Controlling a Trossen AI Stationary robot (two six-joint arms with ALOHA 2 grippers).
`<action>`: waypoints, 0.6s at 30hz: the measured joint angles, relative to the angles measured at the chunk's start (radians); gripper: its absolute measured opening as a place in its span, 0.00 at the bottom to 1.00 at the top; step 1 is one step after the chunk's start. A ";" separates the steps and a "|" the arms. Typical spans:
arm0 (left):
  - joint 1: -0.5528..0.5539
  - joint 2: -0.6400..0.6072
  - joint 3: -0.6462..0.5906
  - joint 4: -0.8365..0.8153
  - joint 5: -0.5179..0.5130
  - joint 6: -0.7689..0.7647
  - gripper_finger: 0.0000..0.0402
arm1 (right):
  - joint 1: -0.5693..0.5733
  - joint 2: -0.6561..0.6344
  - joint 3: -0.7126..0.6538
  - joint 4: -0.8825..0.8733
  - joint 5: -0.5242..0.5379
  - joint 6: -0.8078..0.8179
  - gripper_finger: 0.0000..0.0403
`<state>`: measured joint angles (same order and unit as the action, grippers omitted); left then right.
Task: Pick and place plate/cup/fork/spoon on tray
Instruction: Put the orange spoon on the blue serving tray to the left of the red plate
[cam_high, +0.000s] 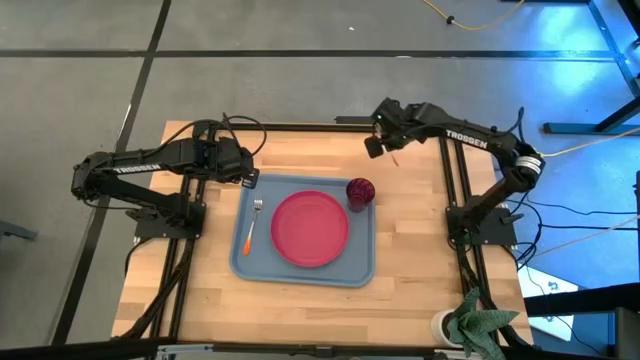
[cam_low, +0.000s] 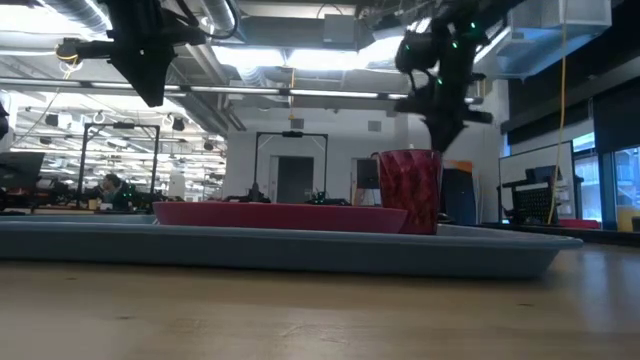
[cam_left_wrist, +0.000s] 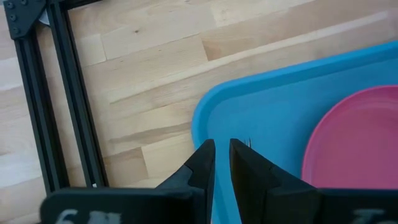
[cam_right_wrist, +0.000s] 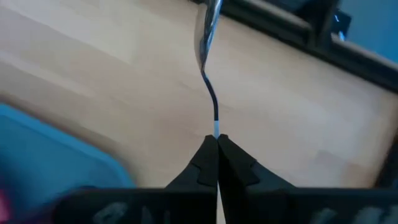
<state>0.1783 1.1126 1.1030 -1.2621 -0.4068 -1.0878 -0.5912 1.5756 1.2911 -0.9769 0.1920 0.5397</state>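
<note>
The right gripper (cam_right_wrist: 216, 144) is clamped on the spoon (cam_right_wrist: 208, 37), raised over bare table beyond the tray's (cam_high: 300, 275) far right corner. Pinched so thinly, the spoon may twist or slip. The left gripper (cam_left_wrist: 222, 155), slightly apart, waits over the tray's far left corner.

Light butcher-block wooden table (cam_high: 300, 300) at centre, edged with black aluminium frame rails (cam_high: 455, 215). Around the table, grey concrete floor (cam_high: 80, 90) crossed by dark seam lines. Beyond the table's far right corner, a yellow cable (cam_high: 470, 22) on the floor and a blue glow. Near the table's front right corner, a white pot (cam_high: 445, 326) with a green leafy plant. Behind the table, an open hall: exposed ceiling ducts (cam_low: 260, 75), strip lights, a dark double door (cam_low: 292, 165), windows (cam_low: 600, 185) at right.
</note>
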 joint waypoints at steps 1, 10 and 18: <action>0.000 0.000 0.000 0.000 0.000 0.000 0.10 | 0.011 0.006 0.024 -0.001 0.002 0.000 0.00; 0.000 0.000 0.000 -0.001 0.015 0.000 0.10 | 0.114 0.097 0.177 -0.024 0.000 0.037 0.00; 0.000 0.000 0.000 -0.011 0.020 0.084 0.10 | 0.222 0.223 0.317 -0.039 -0.002 0.044 0.00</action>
<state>0.1780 1.1126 1.1030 -1.2729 -0.3864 -1.0033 -0.3691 1.7991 1.6081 -1.0162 0.1905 0.5837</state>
